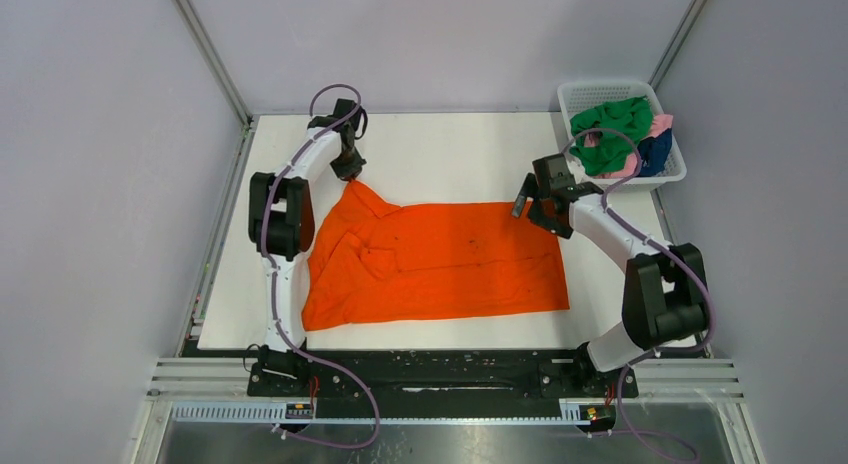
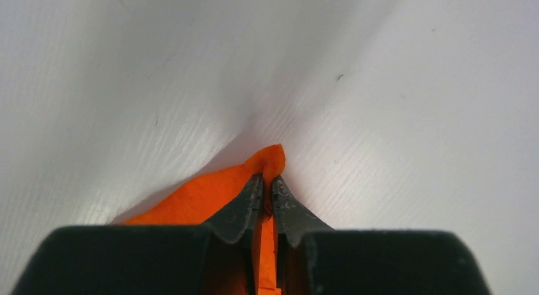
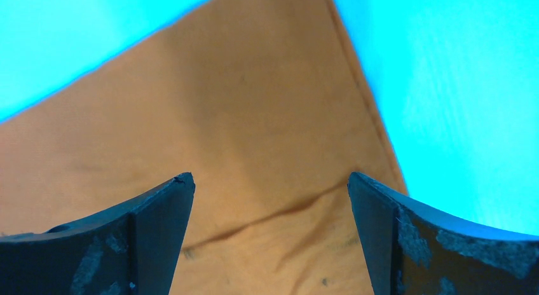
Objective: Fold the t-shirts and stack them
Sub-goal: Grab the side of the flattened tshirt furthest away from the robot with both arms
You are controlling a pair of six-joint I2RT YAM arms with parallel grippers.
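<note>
Orange cloth t-shirt [image 1: 440, 264] is lying spread on the white bench [image 1: 450, 154]. Left gripper [image 2: 267, 180] jaws are clamping its far-left corner. Right gripper [image 3: 270, 180] is hovering above its far-right corner, jaws spread wide, holding nothing.

Plain, no print: bright orange cloth t-shirt [image 1: 440, 259] on matt white tabletop [image 1: 450, 149]. White plastic mesh basket [image 1: 600, 92], gridded with small holes, around green cloth t-shirt [image 1: 610, 124], pink cloth t-shirt [image 1: 662, 123] and navy blue cloth t-shirt [image 1: 655, 154]. Black, scuffed grey: left gripper [image 2: 267, 185], right gripper [image 3: 270, 180].
</note>
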